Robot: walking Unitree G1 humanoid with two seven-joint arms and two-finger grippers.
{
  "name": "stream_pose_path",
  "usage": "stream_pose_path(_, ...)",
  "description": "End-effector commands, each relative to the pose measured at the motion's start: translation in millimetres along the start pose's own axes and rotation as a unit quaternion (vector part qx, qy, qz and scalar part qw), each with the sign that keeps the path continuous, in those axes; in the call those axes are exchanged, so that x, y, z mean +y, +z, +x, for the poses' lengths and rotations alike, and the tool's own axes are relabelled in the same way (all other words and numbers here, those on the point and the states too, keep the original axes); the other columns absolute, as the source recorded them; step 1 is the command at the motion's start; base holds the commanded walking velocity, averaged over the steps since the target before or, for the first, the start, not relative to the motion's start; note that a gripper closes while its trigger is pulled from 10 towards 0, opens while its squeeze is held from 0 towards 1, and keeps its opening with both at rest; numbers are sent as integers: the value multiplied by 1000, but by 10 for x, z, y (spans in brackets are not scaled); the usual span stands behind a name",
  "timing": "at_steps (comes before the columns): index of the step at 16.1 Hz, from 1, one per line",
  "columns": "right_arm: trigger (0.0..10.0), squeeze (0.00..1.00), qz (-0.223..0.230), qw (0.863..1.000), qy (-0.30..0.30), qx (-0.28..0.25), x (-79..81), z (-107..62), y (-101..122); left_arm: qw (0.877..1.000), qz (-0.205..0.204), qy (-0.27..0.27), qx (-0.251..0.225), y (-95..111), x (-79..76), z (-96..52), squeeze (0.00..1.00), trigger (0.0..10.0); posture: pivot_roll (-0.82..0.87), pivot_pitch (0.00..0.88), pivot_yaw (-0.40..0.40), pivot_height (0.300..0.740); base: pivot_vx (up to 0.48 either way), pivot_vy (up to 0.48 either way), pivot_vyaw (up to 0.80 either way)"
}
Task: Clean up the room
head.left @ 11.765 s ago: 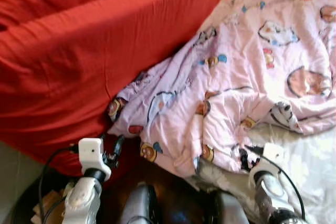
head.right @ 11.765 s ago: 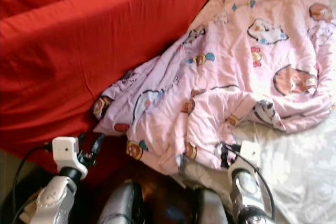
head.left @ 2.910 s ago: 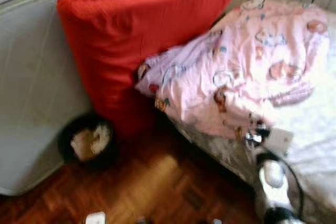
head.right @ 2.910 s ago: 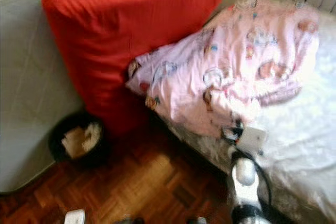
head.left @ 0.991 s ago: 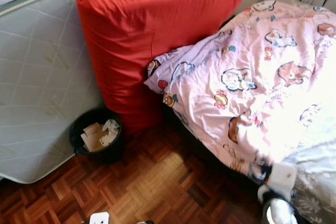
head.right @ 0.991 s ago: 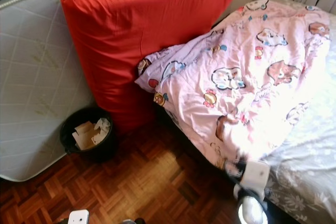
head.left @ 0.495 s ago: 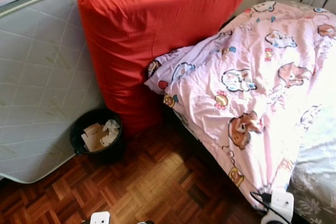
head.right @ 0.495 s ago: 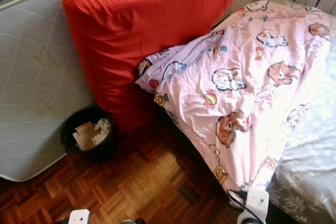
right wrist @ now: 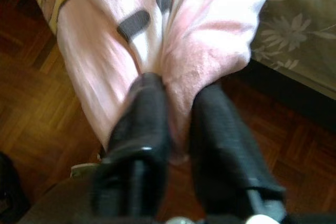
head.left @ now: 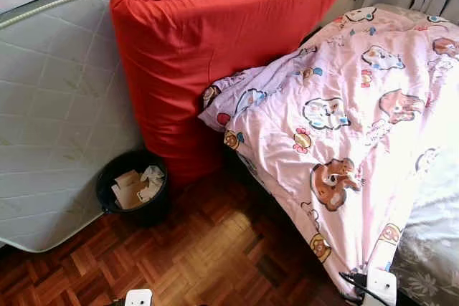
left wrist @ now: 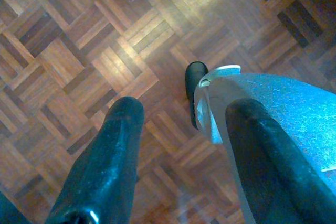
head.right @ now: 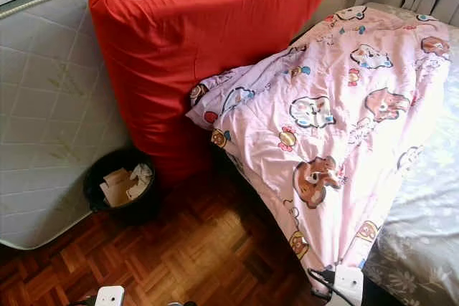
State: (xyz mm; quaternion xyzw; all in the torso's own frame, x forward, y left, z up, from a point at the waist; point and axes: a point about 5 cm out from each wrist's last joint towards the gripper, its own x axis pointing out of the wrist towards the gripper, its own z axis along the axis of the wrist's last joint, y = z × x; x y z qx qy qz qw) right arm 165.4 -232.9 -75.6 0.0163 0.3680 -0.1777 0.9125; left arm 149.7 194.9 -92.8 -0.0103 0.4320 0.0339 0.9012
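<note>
The left gripper (left wrist: 181, 124) has two long, thick black fingers (left wrist: 107, 161) with rounded tips and a slightly glossy, finely textured surface. Just beyond the jaws is a silvery, speckled grey body shell (left wrist: 273, 108) with a pale rim and a small black rounded foot end. The right gripper (right wrist: 178, 90) has the same matte black fingers (right wrist: 144, 108), broad and rounded. A white boxy wrist block (head.left: 380, 286) carries thin black cables.

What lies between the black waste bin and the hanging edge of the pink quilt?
In the left eye view, the red mattress's lower corner and bare parquet floor lie between the black waste bin and the pink quilt.
</note>
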Motion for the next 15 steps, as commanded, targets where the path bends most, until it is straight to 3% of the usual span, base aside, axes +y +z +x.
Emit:
stream_pose_path(1,10000,1000,-2,1000,2,27,-4,-38,-131,1000,4,-12,23,-134,-44,-36,0,10000,43,126,26,740,0,0,0)
stream_pose_path(8,10000,1000,-12,999,2,39,-17,-29,-145,1000,1,-6,21,-121,-32,-32,0,10000,47,138,27,740,0,0,0)
stream_pose_path(9,10000,839,-10,999,5,42,-16,-24,-141,1000,1,-5,20,-117,-31,-30,0,10000,42,143,31,740,0,0,0)
stream_pose_path(10,10000,0,-12,998,23,49,19,-16,-136,1000,1,-5,20,-110,-28,-28,0,10000,37,146,34,740,0,0,0)
stream_pose_path(15,10000,0,14,994,82,70,199,-7,-131,1000,-16,1,17,-90,-31,-19,0,10000,31,153,40,740,0,0,0)
